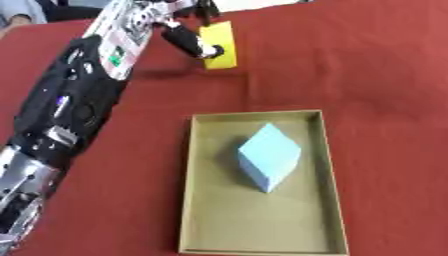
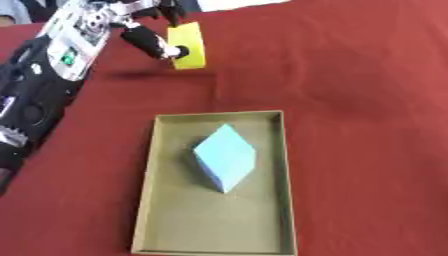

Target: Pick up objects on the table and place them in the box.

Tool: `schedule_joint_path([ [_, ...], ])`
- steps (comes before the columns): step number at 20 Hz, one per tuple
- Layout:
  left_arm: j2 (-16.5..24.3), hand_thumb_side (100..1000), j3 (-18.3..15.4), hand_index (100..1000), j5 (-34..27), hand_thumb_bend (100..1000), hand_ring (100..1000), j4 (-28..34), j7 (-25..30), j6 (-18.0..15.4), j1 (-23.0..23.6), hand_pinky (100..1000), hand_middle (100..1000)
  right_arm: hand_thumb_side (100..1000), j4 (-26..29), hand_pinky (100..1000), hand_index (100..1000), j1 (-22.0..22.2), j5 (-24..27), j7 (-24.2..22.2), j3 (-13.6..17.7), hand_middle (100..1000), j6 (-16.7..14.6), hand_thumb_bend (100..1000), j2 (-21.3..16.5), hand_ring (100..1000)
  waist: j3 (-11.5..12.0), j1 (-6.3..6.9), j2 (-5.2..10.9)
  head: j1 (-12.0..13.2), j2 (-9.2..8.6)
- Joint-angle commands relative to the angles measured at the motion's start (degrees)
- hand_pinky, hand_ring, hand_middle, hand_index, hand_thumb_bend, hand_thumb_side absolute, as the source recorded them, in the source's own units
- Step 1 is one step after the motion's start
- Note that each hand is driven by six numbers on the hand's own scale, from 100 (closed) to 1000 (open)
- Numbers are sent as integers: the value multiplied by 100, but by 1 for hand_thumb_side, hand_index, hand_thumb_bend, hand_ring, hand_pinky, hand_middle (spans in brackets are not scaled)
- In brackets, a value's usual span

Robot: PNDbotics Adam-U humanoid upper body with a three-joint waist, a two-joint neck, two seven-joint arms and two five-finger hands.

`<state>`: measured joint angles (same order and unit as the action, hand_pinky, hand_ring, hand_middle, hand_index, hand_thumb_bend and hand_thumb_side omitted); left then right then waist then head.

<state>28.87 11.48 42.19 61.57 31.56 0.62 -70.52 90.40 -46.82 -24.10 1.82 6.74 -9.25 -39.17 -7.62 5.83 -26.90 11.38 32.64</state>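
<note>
My left arm reaches up the left side to the far part of the red table. There my left hand [image 1: 185, 36] is shut on a thick yellow block [image 1: 219, 45], pinched between thumb and fingers and held apparently a little above the cloth. An open, shallow tan box [image 1: 188, 190] lies nearer to me, below and right of the hand. A light blue block [image 1: 269, 156] sits inside the box, in its upper middle. My right hand shows in neither view.
Red cloth [image 1: 376, 100] covers the table all round the box. A person's sleeve [image 1: 17, 12] shows at the far left corner, away from the objects.
</note>
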Motion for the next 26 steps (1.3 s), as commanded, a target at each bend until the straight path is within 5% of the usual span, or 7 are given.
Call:
schedule_joint_path([
  [1,210,394,-30,882,43,509,881,167,53,-14,-144,897,770,872,42,736,824,-57,-20,19,81,600,15,100,-174,702,-1,-43,166,-5,-19],
  [3,212,394,-33,882,47,509,881,178,64,-11,-144,897,770,872,43,736,824,-57,-21,19,81,600,16,100,-173,702,-1,-43,166,-5,-19],
  [4,242,468,-22,910,69,622,924,191,67,-13,-159,922,804,874,39,735,821,-49,-21,21,87,597,20,100,-174,699,-2,-36,166,1,-34],
  [10,295,560,-44,923,225,668,944,179,209,-63,-165,936,820,880,17,733,817,-40,-14,28,116,595,36,100,-186,697,-30,-23,83,44,-99],
  [26,380,542,-185,929,553,654,956,58,15,38,-176,939,829,900,-152,731,812,-90,49,16,213,590,-58,100,-241,694,-4,-57,-237,169,-336],
])
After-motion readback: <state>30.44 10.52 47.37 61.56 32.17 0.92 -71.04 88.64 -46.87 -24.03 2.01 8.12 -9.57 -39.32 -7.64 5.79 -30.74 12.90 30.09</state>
